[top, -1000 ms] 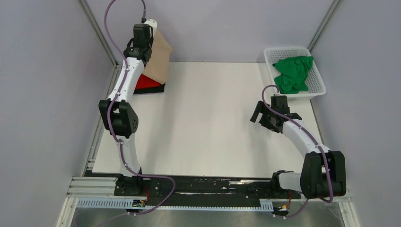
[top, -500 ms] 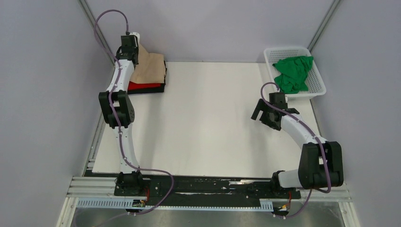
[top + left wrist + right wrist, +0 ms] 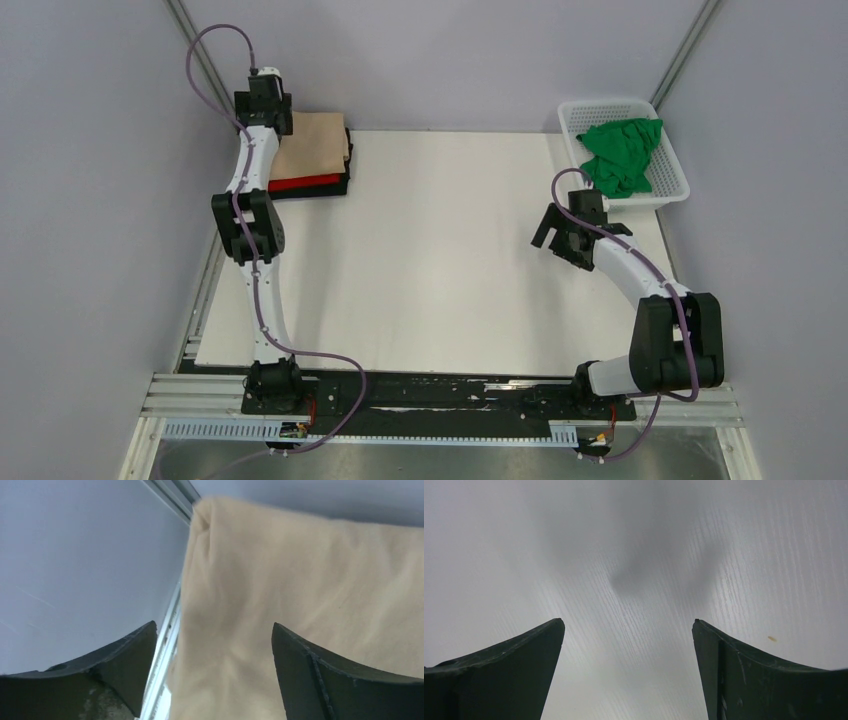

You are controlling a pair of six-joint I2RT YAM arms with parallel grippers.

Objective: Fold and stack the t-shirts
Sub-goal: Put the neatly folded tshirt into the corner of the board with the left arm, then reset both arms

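From above, the green t-shirt (image 3: pixel 620 155) lies bunched in the basket (image 3: pixel 600 106), just beyond the right claw (image 3: pixel 558 236), so that arm is nearer. Left wrist: the left claw (image 3: pixel 212 630) stands apart over the beige t-shirt (image 3: pixel 300 605). Right wrist: jaws apart above the worktop (image 3: pixel 634 555).

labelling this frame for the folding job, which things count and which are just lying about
Job: beige t-shirt, red t-shirt, black t-shirt, stacked far left; green t-shirt, crumpled in the white basket.
Lying about: white basket, table.
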